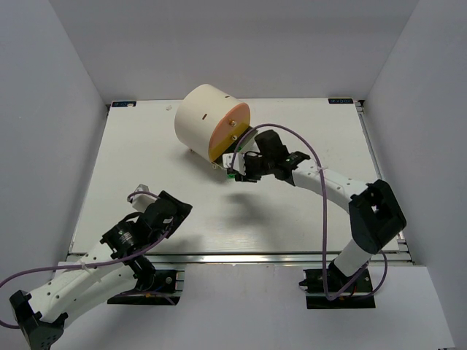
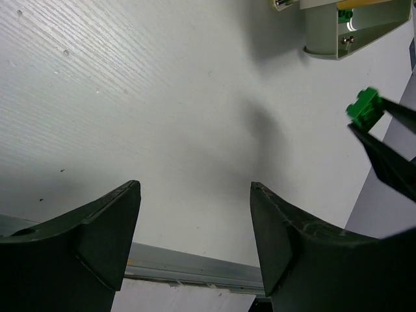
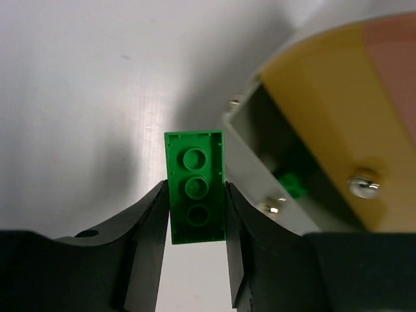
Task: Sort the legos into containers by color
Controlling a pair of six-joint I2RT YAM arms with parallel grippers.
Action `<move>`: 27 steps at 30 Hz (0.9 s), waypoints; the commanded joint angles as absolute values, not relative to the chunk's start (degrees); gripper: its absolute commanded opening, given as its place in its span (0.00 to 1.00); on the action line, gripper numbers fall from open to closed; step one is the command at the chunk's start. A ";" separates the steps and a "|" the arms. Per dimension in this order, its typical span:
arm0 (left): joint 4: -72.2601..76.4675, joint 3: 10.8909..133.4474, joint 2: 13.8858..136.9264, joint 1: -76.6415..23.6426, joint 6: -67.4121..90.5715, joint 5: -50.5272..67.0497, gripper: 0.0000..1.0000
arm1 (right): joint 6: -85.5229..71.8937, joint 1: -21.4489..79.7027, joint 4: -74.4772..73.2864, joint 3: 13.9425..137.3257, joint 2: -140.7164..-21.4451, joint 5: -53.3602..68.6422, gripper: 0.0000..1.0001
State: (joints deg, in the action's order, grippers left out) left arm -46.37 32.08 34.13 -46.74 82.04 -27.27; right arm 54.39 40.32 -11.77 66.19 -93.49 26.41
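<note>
The white table (image 1: pixel 146 160) filled the walled cell, and toward its far side lay the cream drum cabinet (image 1: pixel 203 115), its round orange face turned to the near right. The right arm reached across from its base to that face, while the left arm lay folded low over the near left of the table, well apart from the drum.

At the bottom of the drum's face an olive-grey drawer (image 3: pixel 250 127) stood pulled out, open at the top. The right gripper (image 3: pixel 195 190) hung just beside this drawer, on its left in the wrist view, over bare table. Its two fingers pinched a dark green brick (image 3: pixel 195 159) by the long sides, the hollow underside with three round tubes facing the wrist camera. The brick was outside the drawer and, from the left wrist view, clear of the table (image 2: pixel 130 97), with the brick (image 2: pixel 364 107) raised between the dark fingertips (image 2: pixel 390 156).

The left gripper (image 2: pixel 195 218) had its fingers spread wide, with nothing between them but table.

Inside the open drawer a second green piece (image 3: pixel 292 185) showed in shadow, too dim to make out its shape. Small brass knobs (image 1: pixel 233 124) dotted the orange face, one (image 3: pixel 364 185) close above the drawer.
</note>
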 commanded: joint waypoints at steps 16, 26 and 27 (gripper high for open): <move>-45.26 32.08 34.10 -47.02 81.39 -28.92 0.78 | 82.35 37.26 7.91 72.33 -101.51 23.81 0.18; -44.56 31.73 34.19 -47.02 81.30 -28.65 0.78 | 87.98 37.27 10.81 69.88 -102.66 24.79 0.43; -44.39 31.64 34.19 -47.02 81.21 -28.65 0.78 | 87.98 37.35 10.98 69.44 -102.83 24.61 0.52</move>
State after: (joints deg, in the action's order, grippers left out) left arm -44.95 31.94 34.20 -46.74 81.82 -27.59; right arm 85.25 37.19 7.84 69.67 -101.93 23.57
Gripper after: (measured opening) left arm 0.778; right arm 0.499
